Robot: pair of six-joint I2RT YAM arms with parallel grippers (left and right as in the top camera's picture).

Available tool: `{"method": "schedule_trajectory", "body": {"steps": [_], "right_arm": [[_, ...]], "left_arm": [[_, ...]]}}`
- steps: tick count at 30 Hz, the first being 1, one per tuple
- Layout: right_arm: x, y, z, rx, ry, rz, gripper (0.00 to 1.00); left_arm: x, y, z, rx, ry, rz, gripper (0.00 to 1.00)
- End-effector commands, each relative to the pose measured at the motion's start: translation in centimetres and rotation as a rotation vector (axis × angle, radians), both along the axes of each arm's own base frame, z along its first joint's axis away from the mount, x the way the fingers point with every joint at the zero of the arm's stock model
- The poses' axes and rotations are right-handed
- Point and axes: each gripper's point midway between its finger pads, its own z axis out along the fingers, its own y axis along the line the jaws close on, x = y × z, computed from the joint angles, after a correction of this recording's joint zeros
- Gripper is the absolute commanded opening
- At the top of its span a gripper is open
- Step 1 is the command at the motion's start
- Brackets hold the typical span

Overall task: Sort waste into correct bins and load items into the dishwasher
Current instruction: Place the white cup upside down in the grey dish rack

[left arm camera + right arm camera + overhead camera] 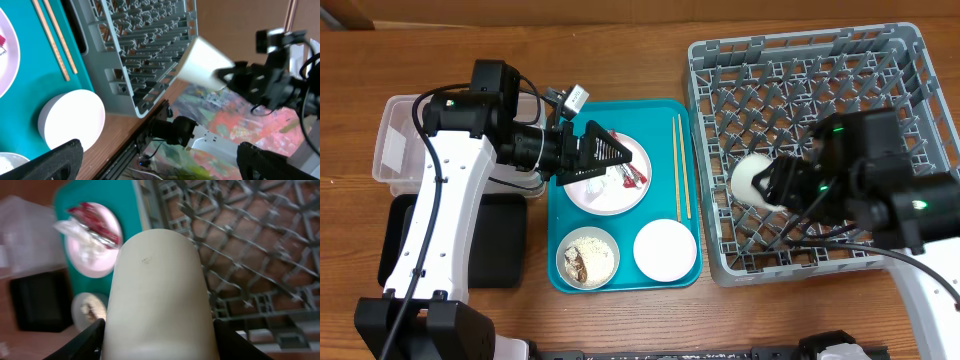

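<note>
Wooden table (620, 50): one white cup (755, 180) being held over one grey rack (790, 90).
Overhead, it is being gripped by the right gripper (775, 185); the left gripper (603, 150) is being hovered over one plate (595, 197) of wrappers (630, 178) on the teal tray (660, 120), with two chopsticks (680, 165) and two bowls (587, 257); one clear tub (395, 140) and one black tray (505, 250) are being shown left of it. Left wrist: its fingers (55, 160) are being held wide apart, empty. Right wrist: the cup is being clamped between two fingers (87, 340).

Two thin wooden chopsticks (678, 165); one small white cup (755, 180); one pink round dish (605, 190); two pale round bowls (664, 249); one grey lattice rack (790, 90); one clear tub (395, 130); one black tray (505, 245); one teal tray (662, 190).
</note>
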Motion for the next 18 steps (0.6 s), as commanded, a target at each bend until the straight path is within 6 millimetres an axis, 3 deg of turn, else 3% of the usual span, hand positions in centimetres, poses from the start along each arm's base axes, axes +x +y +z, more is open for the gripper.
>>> {"method": "schedule_trajectory", "body": {"steps": [1, 9, 10, 14, 18], "right_arm": [[0.9, -1.2, -1.1, -0.179, 0.002, -0.084, 0.45], [1.5, -0.9, -6.0, -0.313, 0.193, -0.110, 0.45], [1.7, -0.8, -6.5, -0.321, 0.208, -0.109, 0.47], [2.4, 0.5, -8.1, -0.294, 0.252, -0.045, 0.72], [2.1, 1.6, -8.4, -0.244, 0.281, -0.004, 0.77]], "left_arm": [[0.4, 0.2, 0.6, 0.008, -0.011, 0.020, 1.00], [0.1, 0.3, 0.4, 0.017, 0.008, 0.020, 1.00], [0.1, 0.3, 0.4, 0.017, 0.008, 0.020, 1.00], [0.1, 0.4, 0.1, 0.035, 0.006, 0.023, 1.00], [0.0, 1.0, -0.8, 0.096, 0.020, 0.032, 1.00]]}}
